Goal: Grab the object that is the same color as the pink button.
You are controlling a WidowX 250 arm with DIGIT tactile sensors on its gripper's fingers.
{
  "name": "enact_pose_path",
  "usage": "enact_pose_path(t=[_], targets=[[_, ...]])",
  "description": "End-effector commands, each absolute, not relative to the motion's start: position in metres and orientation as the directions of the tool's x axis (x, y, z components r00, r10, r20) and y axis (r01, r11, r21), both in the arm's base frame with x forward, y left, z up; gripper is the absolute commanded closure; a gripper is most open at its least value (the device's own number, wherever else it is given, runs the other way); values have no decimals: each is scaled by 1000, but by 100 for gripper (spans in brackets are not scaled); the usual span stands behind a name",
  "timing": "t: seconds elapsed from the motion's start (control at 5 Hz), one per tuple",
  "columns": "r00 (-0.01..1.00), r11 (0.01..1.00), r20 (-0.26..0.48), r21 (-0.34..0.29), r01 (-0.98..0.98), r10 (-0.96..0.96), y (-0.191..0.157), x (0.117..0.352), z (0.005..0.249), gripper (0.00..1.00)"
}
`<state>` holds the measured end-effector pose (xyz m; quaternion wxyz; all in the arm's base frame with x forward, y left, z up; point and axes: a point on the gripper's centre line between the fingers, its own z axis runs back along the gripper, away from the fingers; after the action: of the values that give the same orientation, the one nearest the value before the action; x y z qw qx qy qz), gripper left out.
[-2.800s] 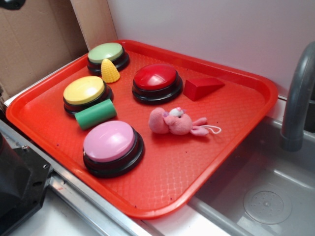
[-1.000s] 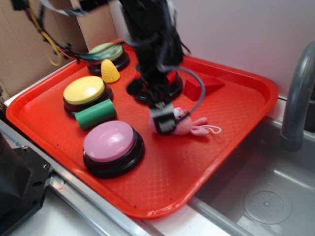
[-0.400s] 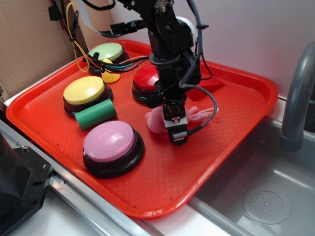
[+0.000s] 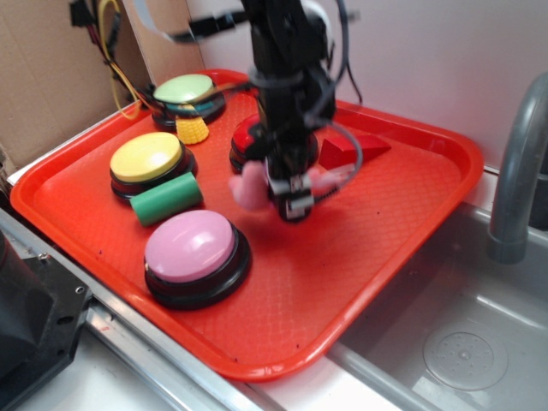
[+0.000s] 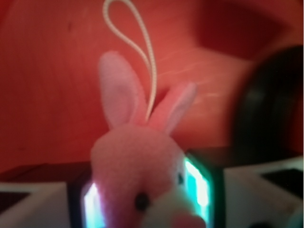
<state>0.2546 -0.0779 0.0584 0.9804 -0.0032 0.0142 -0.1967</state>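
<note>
Wrist view shows us the pink plush toy [image 5: 137, 166] clamped between the gripper [image 5: 145, 194] jaws, ears and string loop [image 5: 135, 47] pointing away. From outside, we see it held above the red tray [image 4: 360, 282], near the red button [image 4: 248, 137], apart from the pink button [image 4: 193, 248].

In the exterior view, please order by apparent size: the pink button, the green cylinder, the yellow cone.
1. pink button, clearly the largest, though also nearest the camera.
2. green cylinder.
3. yellow cone, smallest, but farthest away and partly hidden by cables.
</note>
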Motion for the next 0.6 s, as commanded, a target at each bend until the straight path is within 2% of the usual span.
enact_pose_path(t=[0.0, 0.2, 0.4], targets=[[998, 994, 67, -113, -2, 10, -34, 248, 162, 100], [984, 985, 125, -132, -109, 125, -8, 240, 190, 100], [954, 981, 238, -113, -158, 181, 7, 225, 208, 100]])
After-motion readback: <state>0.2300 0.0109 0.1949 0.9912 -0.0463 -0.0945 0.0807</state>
